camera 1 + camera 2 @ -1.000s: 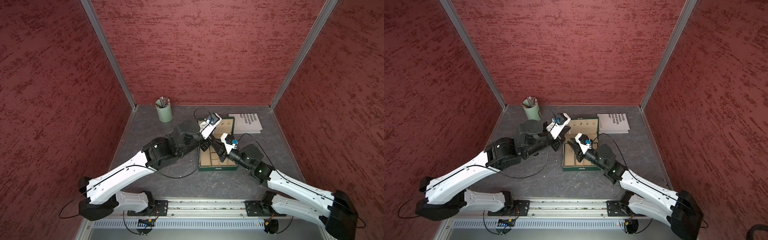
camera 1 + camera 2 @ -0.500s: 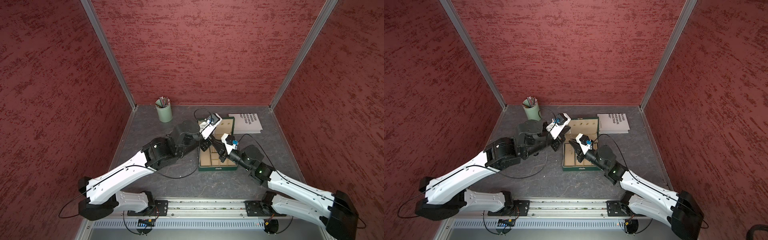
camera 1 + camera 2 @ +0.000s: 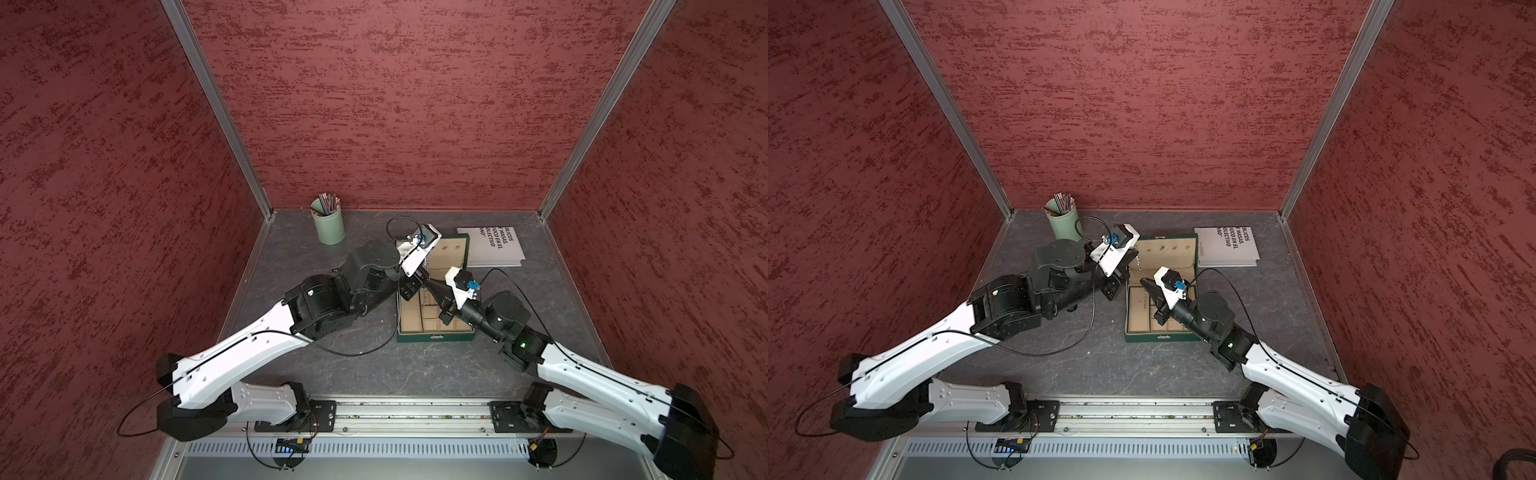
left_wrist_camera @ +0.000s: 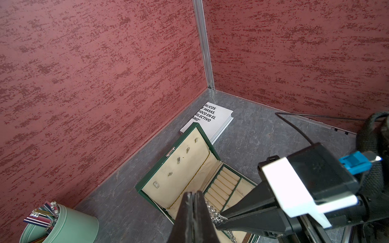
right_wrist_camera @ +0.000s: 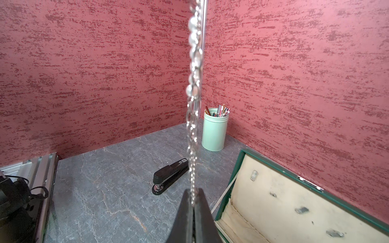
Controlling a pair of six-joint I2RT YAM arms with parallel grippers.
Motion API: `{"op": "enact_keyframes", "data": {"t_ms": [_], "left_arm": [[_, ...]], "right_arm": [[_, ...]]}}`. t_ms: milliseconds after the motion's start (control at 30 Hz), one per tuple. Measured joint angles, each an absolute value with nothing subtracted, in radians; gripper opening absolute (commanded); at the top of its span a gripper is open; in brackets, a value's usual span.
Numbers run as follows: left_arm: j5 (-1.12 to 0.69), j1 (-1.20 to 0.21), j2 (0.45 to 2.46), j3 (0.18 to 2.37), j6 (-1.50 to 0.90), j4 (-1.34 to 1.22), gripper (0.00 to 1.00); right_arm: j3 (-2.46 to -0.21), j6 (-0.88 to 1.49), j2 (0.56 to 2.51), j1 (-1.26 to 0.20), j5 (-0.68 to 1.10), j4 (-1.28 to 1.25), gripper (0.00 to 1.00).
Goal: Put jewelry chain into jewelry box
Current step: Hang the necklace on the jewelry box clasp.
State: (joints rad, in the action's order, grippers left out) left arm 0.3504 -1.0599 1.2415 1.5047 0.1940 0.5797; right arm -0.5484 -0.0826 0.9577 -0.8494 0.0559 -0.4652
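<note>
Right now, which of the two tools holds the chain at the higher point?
The left tool. The jewelry chain hangs down from it, whereas the right tool pinches the same chain lower down, above the open jewelry box.

thin silvery link chain (image 5: 192, 126): off table, pulled taut in air, one end nipped in my right pincer (image 5: 193, 196), other end up in my left pincer (image 4: 194, 192), loose bit hanging over box. dark green rectangular hinged jewelry box (image 3: 1163, 337): flat on table, lid open and leaning back, beige lining, ring rolls and square compartments showing.
</note>
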Motion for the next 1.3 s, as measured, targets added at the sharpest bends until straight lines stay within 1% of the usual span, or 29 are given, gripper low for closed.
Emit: {"op": "enact_keyframes", "data": {"t_ms": [133,300,567,700,933,1300], "left_arm": [[0.341,-0.968,1.22,1.42,0.105,0.548,0.0],[0.291,-0.832,1.166,1.251,-0.048,0.455,0.0],[0.245,-0.767,1.174,1.095,-0.238,0.22,0.0],[0.239,-0.737,1.21,1.077,-0.298,0.121,0.0],[0.224,-0.717,1.287,1.077,-0.326,-0.006,0.0],[0.175,-0.66,1.407,1.149,-0.326,-0.055,0.0]], "right_arm": [[-0.554,-0.075,0.967,-0.849,0.027,-0.441,0.0],[-0.635,-0.057,1.048,-0.847,-0.034,-0.386,0.0],[-0.748,-0.02,1.211,-0.792,-0.093,-0.392,0.0],[-0.753,-0.014,1.295,-0.746,-0.104,-0.448,0.0],[-0.755,-0.023,1.426,-0.694,-0.105,-0.596,0.0],[-0.766,-0.069,1.581,-0.656,-0.11,-0.783,0.0]]}}
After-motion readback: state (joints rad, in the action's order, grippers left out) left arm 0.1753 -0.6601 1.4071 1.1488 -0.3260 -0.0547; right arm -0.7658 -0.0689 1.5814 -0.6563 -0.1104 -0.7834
